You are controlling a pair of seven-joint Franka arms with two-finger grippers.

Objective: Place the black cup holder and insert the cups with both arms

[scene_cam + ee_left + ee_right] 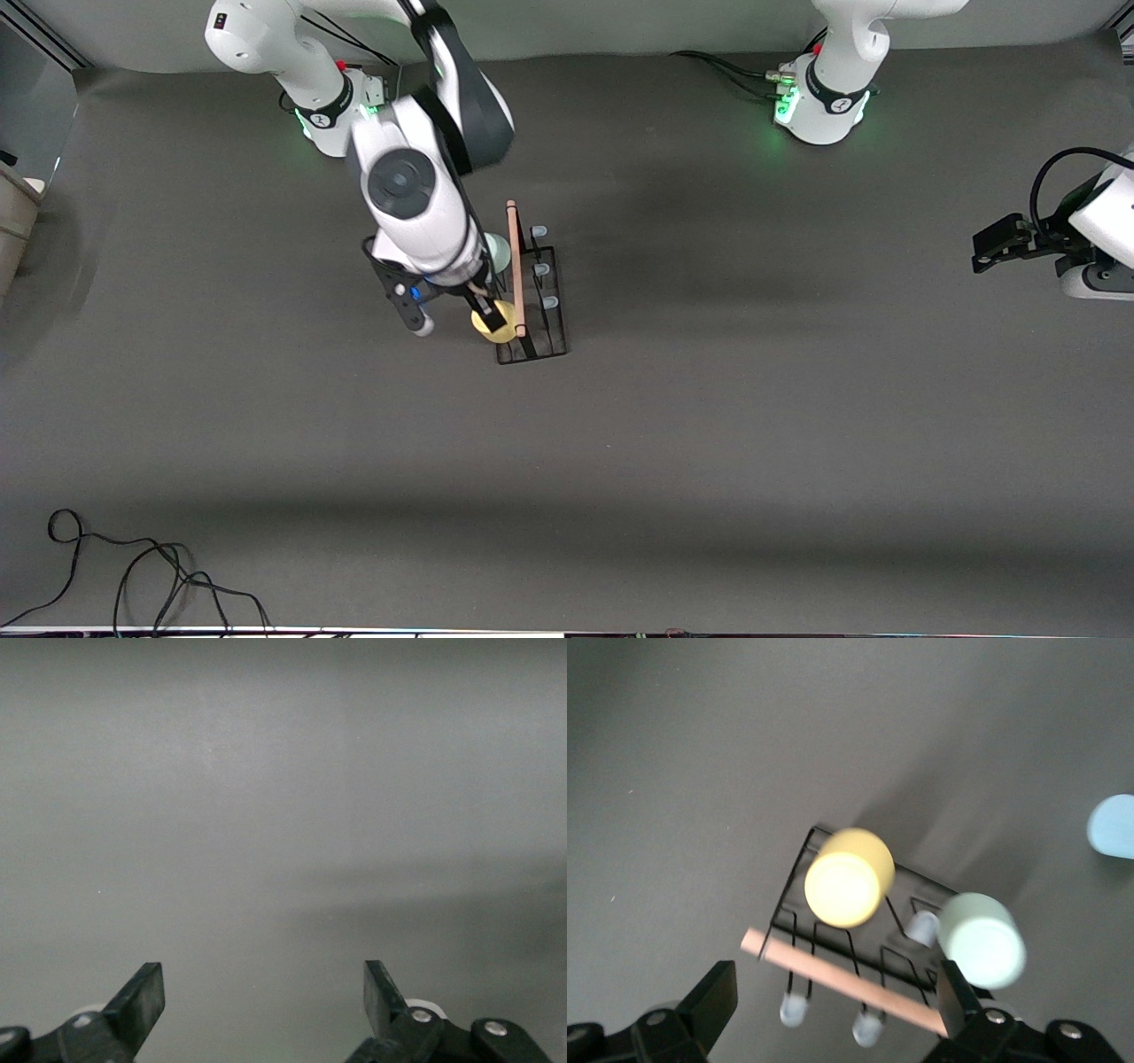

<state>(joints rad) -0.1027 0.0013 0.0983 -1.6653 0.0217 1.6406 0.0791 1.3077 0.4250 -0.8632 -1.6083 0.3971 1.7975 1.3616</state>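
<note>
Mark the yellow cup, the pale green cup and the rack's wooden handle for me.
yellow cup [843, 888], right wrist view, on its round flat end.
pale green cup [982, 942], right wrist view, on its round flat end.
wooden handle [515, 266], front view, mid-rod.

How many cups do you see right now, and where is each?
3. The yellow cup and pale green cup sit on pegs of the black cup holder. The light blue cup lies on the table beside it, hidden in the front view.
</note>
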